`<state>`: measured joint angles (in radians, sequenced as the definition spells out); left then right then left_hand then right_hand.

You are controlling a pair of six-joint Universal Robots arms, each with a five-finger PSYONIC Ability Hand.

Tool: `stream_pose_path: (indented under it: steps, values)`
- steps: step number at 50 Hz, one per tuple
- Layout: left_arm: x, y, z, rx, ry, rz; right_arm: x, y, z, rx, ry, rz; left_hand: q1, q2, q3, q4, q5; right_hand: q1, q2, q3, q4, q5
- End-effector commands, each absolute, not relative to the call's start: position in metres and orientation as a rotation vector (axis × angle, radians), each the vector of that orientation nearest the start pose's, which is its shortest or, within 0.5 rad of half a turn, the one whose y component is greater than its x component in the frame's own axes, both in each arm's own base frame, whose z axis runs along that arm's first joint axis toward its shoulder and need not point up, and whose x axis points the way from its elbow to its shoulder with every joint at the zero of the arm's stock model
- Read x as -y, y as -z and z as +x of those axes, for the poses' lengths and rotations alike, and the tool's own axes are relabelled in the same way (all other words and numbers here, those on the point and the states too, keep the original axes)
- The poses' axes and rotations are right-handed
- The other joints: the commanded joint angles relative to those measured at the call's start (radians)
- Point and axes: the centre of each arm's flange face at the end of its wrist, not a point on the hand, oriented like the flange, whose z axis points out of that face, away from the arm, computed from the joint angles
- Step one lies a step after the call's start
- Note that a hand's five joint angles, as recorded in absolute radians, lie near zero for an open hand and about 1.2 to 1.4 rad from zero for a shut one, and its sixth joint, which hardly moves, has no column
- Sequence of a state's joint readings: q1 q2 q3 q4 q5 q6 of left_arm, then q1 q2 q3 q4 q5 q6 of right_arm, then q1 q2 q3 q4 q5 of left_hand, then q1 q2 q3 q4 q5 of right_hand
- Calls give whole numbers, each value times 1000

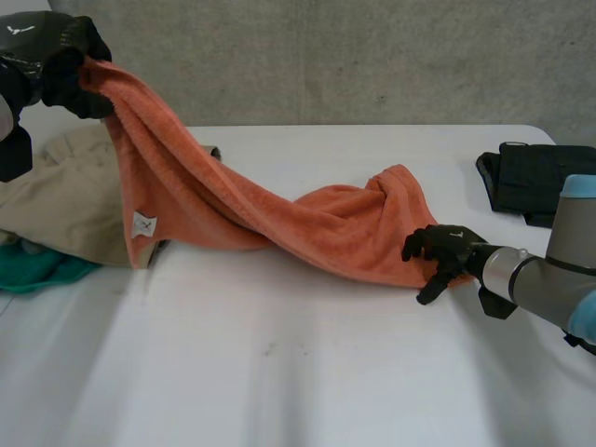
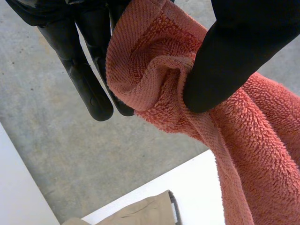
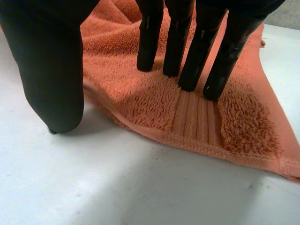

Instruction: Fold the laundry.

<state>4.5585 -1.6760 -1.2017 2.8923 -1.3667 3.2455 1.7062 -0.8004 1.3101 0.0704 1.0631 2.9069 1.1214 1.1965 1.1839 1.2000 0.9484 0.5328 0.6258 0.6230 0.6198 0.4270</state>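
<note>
Head view: an orange towel (image 1: 279,219) of thick terry looks soft, limp, light and unlikely to slip, probably best taken by its corners or hem. At the left, the raised left hand (image 1: 56,60) pinches one corner between fingers and thumb, and the towel sags down across the white table (image 1: 279,372). At the right, the right hand (image 1: 447,256) presses straight fingers (image 3: 176,42) on the far end near the hem, gripping nothing.

The left hand (image 1: 51,60) is black with a small white mark on its back; the right hand (image 1: 445,251) — black too, with smooth rod-like fingers (image 3: 150,42) — joins a grey wrist (image 1: 507,270) near a light-blue cap (image 1: 579,186).
</note>
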Motion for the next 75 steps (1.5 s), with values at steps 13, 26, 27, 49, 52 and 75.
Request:
stream_pose_path:
  steps: [13, 26, 27, 49, 52, 75]
  values:
    - [299, -362, -191, -2289, 2331, 516, 368, -129, 233, -2221, 1482, -794, 275, 200, 212, 196, 273, 674, 581, 584, 587, 606]
    - [300, -359, -191, -2300, 2320, 514, 370, -108, 233, -2263, 1434, -795, 275, 200, 212, 196, 273, 462, 369, 372, 375, 393]
    - [300, -359, -191, -2302, 2319, 516, 370, -110, 233, -2261, 1441, -797, 275, 200, 212, 196, 273, 593, 500, 503, 506, 524]
    - [264, -296, -189, -2458, 1879, 811, 296, -298, 179, -2291, 1764, -1433, 275, 200, 212, 196, 273, 864, 770, 773, 777, 795]
    - [255, -281, -189, -2482, 1767, 907, 262, -346, 175, -2238, 1949, -1461, 275, 200, 212, 196, 273, 864, 770, 773, 777, 795]
    - [355, -195, -243, -2440, 1728, 1004, 363, -208, 212, -2472, 1597, -1462, 275, 200, 212, 196, 273, 864, 770, 773, 777, 795]
